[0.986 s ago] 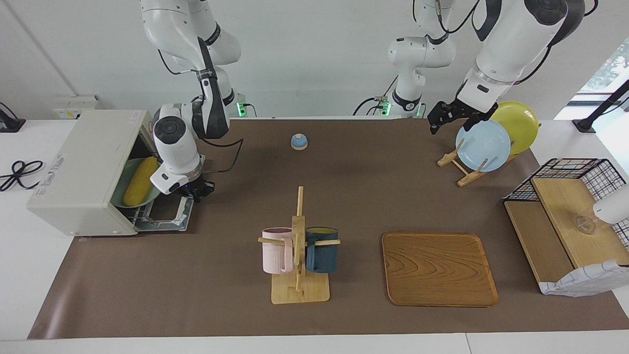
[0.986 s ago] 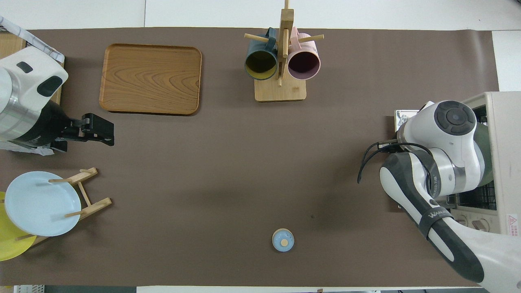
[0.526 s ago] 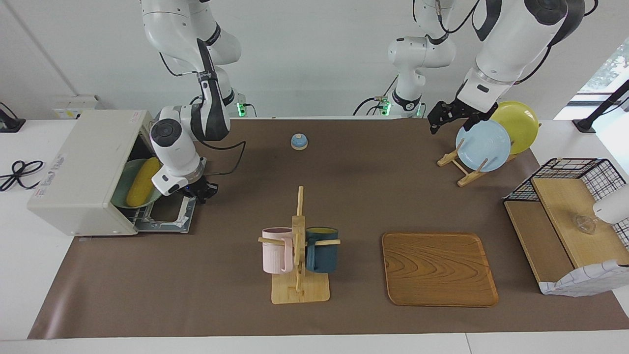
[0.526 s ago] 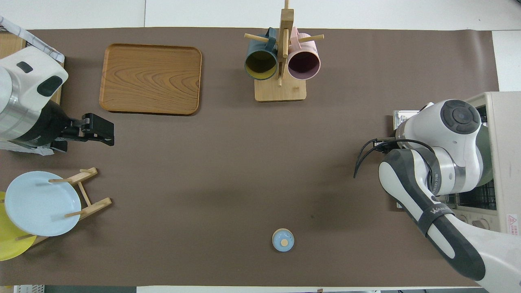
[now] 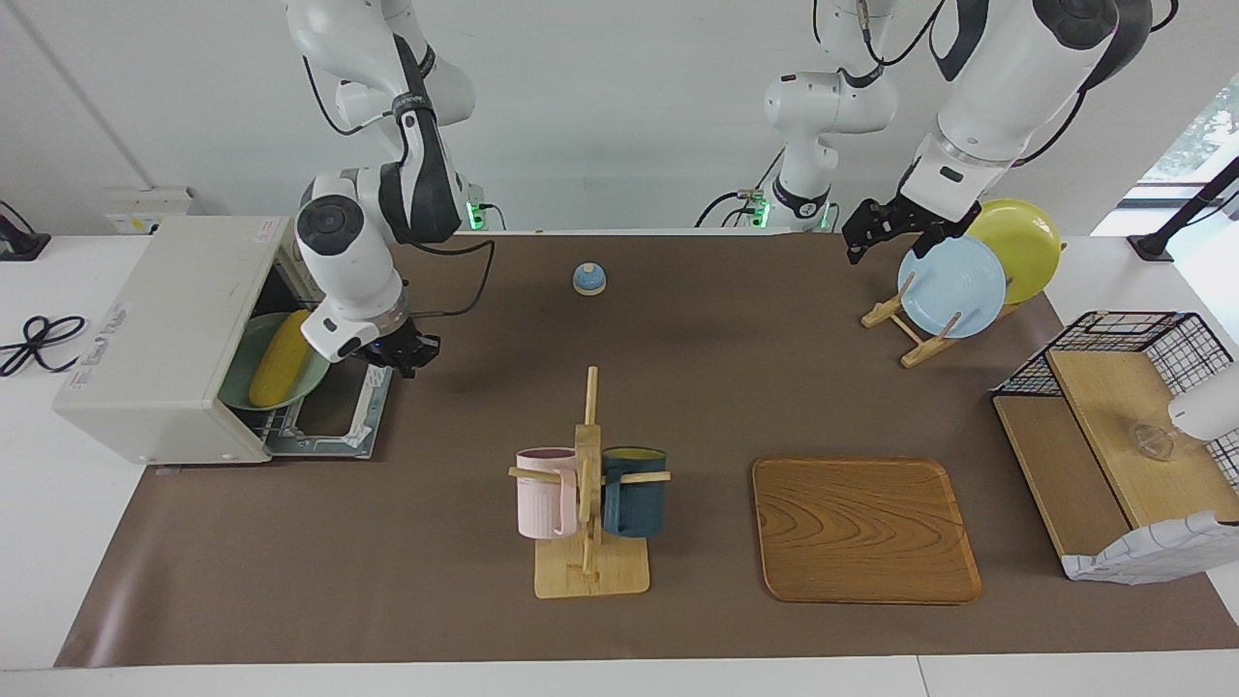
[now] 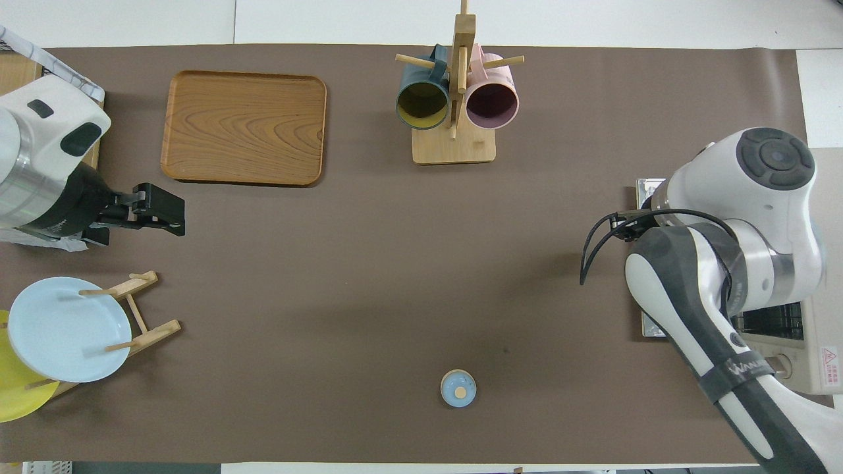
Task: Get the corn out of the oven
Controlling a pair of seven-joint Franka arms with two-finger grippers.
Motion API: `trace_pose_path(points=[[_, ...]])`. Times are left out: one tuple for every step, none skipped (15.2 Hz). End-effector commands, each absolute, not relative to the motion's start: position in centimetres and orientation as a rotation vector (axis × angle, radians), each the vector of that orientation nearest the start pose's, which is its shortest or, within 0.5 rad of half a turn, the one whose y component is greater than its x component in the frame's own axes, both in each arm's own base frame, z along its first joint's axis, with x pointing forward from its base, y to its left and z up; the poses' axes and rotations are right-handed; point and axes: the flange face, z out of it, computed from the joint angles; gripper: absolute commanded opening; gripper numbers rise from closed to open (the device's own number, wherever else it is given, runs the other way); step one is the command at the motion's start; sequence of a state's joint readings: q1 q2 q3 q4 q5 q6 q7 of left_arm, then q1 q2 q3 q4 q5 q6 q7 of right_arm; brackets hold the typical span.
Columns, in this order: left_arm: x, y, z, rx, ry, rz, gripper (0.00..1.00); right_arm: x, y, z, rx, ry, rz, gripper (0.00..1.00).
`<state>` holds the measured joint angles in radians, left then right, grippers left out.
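Two arms at one table under a brown mat (image 5: 678,387), white wall at the robots' end.

Nearest the robots: small blue knob (image 5: 589,278), mid-table. Plate rack (image 5: 905,329) toward the left arm's end, holding a pale blue plate (image 5: 951,287) and a yellow plate (image 5: 1026,242).

Oven (image 5: 165,339), at the right arm's end: off-white box, door (image 5: 334,421) dropped flat onto the mat, wire rack showing in the mouth.

Corn (image 5: 280,358): bright yellow, tapered, bumpy, lying lengthwise on a green plate (image 5: 319,373) inside the oven, just within the opening. Nothing grips it.

Right gripper (image 5: 405,350): raised over the door's outer edge, beside the oven mouth, clear of the corn. Wrist bent down from a raised elbow; in the overhead view the arm's white joint covers the oven opening. Whether its fingers are spread or closed, cannot tell.

Left gripper (image 5: 876,232): hangs in the air above the plate rack, arm waiting. Finger state, open.

Farther out: mug tree (image 5: 588,503), mid-table, with a pink mug (image 5: 544,494) and a dark blue mug (image 5: 634,492). Wooden tray (image 5: 864,530) beside it toward the left arm's end. Wire shelf (image 5: 1113,426) with wooden boards at that end of the table.
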<state>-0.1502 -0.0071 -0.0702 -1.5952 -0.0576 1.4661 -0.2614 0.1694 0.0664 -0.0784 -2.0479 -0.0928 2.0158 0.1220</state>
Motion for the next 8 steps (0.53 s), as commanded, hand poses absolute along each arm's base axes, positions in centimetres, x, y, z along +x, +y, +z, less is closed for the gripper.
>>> trace_pose_path(points=[[52.2, -12.1, 61.2, -3.145, -0.063, 0.185, 1.0, 54.8, 2.9, 42.0, -3.344, -0.082, 0.205, 0.79], [52.2, -12.1, 61.2, -3.144, -0.063, 0.187, 1.0, 54.8, 2.2, 42.1, -3.351, -0.088, 0.214, 0.78], [52.2, -12.1, 61.2, -3.144, -0.063, 0.187, 1.0, 54.7, 1.0, 42.0, -3.346, -0.115, 0.237, 0.73], [52.2, -12.1, 61.2, -3.145, -0.065, 0.185, 1.0, 54.6, 0.0, 42.0, -3.342, -0.122, 0.252, 0.7], [52.3, -12.2, 61.3, -3.147, -0.063, 0.176, 1.0, 54.6, -0.4, 42.0, -3.344, -0.113, 0.258, 0.62], [52.3, -12.2, 61.4, -3.147, -0.063, 0.174, 1.0, 54.6, -0.8, 42.0, -3.355, -0.111, 0.26, 0.59], [52.3, -12.2, 61.4, -3.146, -0.061, 0.173, 1.0, 54.5, -2.0, 41.8, -3.36, -0.087, 0.269, 0.59], [52.3, -12.3, 61.3, -3.145, -0.056, 0.175, 1.0, 54.4, -3.6, 41.4, -3.357, -0.043, 0.257, 0.56]])
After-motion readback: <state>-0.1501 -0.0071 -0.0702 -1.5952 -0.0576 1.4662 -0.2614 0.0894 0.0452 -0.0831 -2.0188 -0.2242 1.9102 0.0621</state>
